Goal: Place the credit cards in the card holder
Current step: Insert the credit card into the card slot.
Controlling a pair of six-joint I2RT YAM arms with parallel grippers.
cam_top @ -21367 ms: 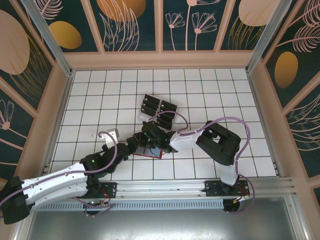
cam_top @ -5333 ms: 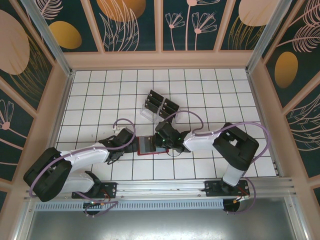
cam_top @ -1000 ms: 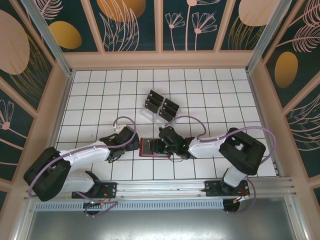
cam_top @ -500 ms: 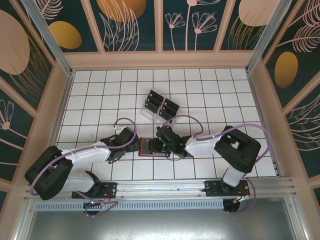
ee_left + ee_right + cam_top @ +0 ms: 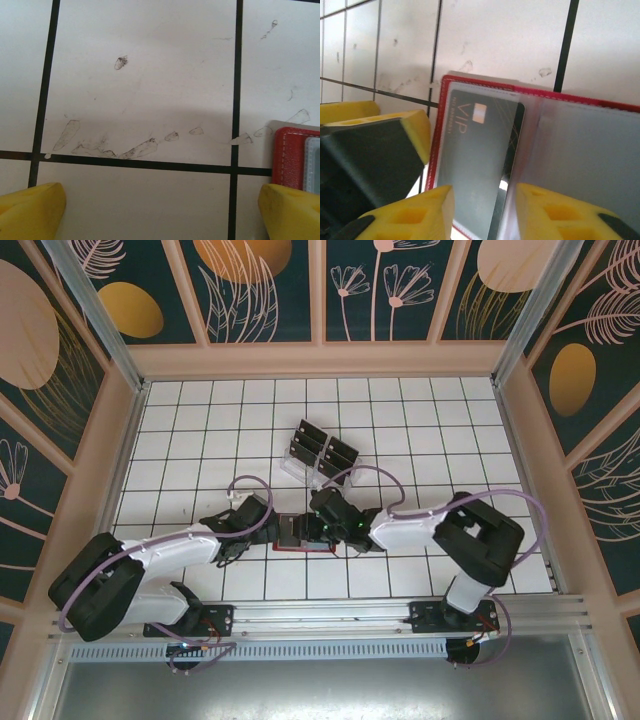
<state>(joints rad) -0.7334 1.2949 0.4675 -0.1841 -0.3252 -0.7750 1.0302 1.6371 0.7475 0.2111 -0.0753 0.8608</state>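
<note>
The white tiled table carries everything. The left arm reaches in from the near left corner and the right arm bends in from the near right side. The two wrists meet a little nearer than the table's middle.

Toward the far edge from that place stands a clear plastic rack, turned askew to the tile lines. Dark credit cards stand in its slots.

The red card holder lies open and flat on the tiles between the two wrists, with its grey-blue inside facing up. In its left half lies one dark card with the pale letters "VIP" and a small pale square. Its right long edge reaches the fold.

The right gripper is over the near end of this card, with its yellow jaws partway apart. Whether they pinch the card or only stand above it, I cannot tell.

The left gripper is spread wide and grasps nothing, and bare tile is between its yellow fingertips. Its right fingertip is just beside the left edge of the card holder; contact I cannot tell.
</note>
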